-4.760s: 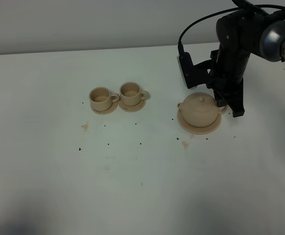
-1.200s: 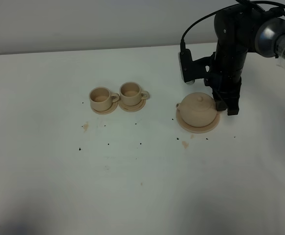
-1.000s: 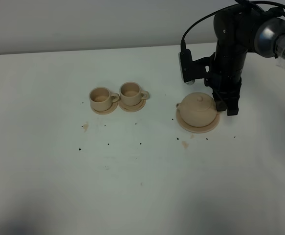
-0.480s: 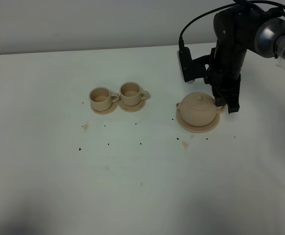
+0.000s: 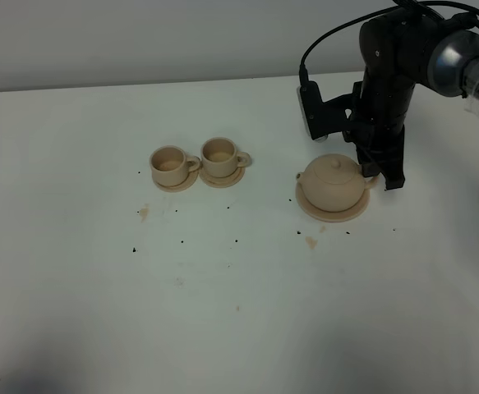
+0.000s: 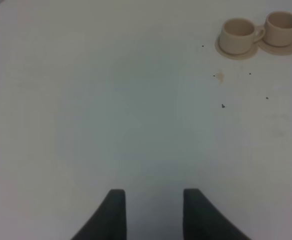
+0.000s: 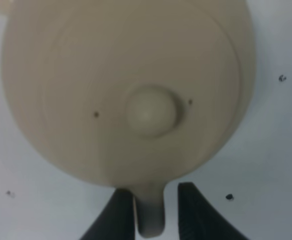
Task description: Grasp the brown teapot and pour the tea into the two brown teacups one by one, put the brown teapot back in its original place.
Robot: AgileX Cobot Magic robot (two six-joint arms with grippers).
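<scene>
The brown teapot [image 5: 333, 182] sits on its flat round plate [image 5: 331, 215], the original place, right of centre. My right gripper [image 5: 379, 176] hangs at the teapot's right side. In the right wrist view the teapot [image 7: 125, 90] fills the frame, and the right gripper [image 7: 155, 192] straddles its loop handle [image 7: 150, 212]. One finger touches the handle and the other stands a little off it. The two brown teacups [image 5: 169, 166] [image 5: 220, 156] stand on small saucers to the left. My left gripper [image 6: 153, 212] is open over bare table, with the teacups [image 6: 238, 35] [image 6: 283, 27] far from it.
Dark crumbs and small tan stains [image 5: 144, 213] dot the white table [image 5: 239, 312] between the cups and the teapot. The black right arm [image 5: 387, 74] and its cable rise behind the teapot. A grey wall borders the table's far edge.
My right gripper has shifted slightly at the teapot's handle. Teapot and plate have shifted slightly to the left; the cups have not moved.
</scene>
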